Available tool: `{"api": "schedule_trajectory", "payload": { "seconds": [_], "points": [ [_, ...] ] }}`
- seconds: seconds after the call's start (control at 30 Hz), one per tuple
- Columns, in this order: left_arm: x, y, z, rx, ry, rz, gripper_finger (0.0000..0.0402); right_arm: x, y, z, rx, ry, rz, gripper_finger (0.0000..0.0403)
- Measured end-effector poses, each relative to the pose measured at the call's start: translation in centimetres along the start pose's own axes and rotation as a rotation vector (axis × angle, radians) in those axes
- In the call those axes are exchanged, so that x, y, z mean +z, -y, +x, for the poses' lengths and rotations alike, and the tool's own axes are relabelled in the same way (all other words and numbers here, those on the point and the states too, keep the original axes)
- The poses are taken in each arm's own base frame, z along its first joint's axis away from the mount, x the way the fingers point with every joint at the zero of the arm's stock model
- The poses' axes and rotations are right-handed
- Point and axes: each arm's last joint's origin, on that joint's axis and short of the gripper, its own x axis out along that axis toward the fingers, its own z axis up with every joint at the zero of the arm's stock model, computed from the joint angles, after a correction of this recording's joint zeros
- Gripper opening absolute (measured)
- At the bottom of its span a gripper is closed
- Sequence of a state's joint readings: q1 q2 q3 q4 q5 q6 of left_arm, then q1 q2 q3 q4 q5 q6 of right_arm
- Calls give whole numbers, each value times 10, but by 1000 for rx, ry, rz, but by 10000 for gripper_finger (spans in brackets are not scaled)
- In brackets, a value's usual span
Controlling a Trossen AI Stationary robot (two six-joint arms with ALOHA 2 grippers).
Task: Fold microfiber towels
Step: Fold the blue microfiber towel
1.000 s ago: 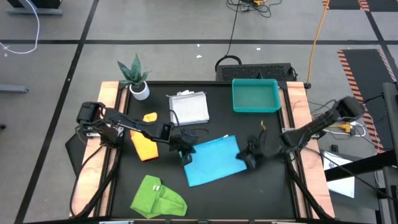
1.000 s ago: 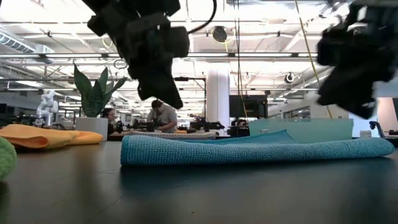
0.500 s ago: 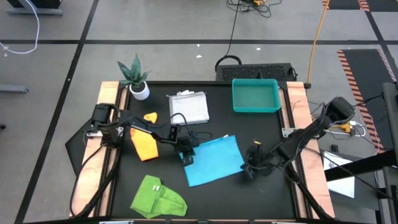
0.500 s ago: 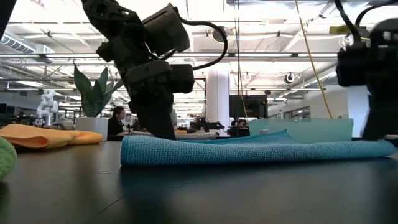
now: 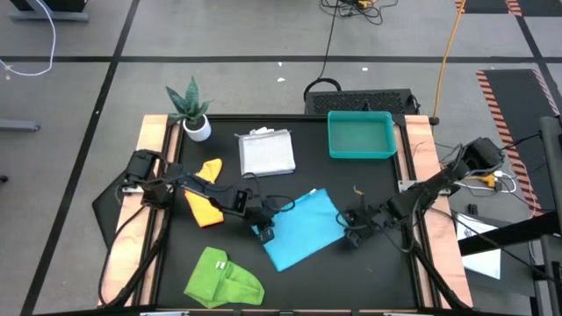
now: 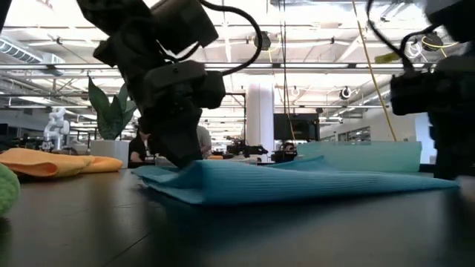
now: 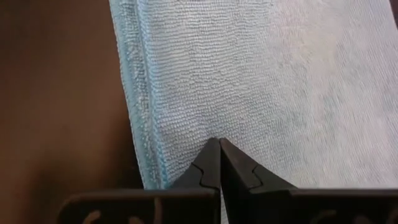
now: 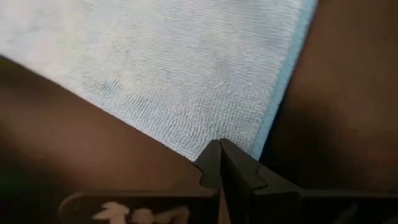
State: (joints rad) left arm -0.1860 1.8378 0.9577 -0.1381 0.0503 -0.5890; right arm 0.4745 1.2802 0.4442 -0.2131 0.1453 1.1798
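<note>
bare table (image 5: 378, 180) lies between blue towel (image 5: 303, 233) and tray (image 5: 360, 136).

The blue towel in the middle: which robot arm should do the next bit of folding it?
Probably both together. The left gripper is shut on the blue towel at its left corner, and the right gripper is shut on its right corner. If only one, neither looks better placed; each pinches an edge.

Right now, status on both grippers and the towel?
Left gripper shut on turquoise towel, far-left corner. Right gripper shut on its right corner. Nothing in the way.
</note>
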Motion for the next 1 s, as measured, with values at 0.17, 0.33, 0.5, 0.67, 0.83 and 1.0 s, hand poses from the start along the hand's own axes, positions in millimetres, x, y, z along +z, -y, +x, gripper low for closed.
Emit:
{"api": "schedule_trajectory", "payload": {
  "seconds": [0.17, 0.33, 0.5, 0.67, 0.83, 1.0],
  "points": [
    [-8, 21, 2, -50, 47, -70, 0, 21, 21, -5, -81, -34, -87, 0],
    [-10, 36, 1, -70, 147, -137, 0, 44, 42, -10, -131, -17, -154, 0],
    [-5, 40, 0, -80, 223, -151, 0, 65, 53, -15, -168, 15, -234, 0],
    [19, 27, -15, -105, 291, -94, 0, 86, 36, -38, -187, -5, -282, 0],
    [58, 7, -34, -101, 352, 48, 0, 83, -4, -57, -93, 32, -284, 0],
    [90, -24, -28, -75, 370, 172, 0, 47, -49, -45, 85, 144, -233, 0]
  ]
}}
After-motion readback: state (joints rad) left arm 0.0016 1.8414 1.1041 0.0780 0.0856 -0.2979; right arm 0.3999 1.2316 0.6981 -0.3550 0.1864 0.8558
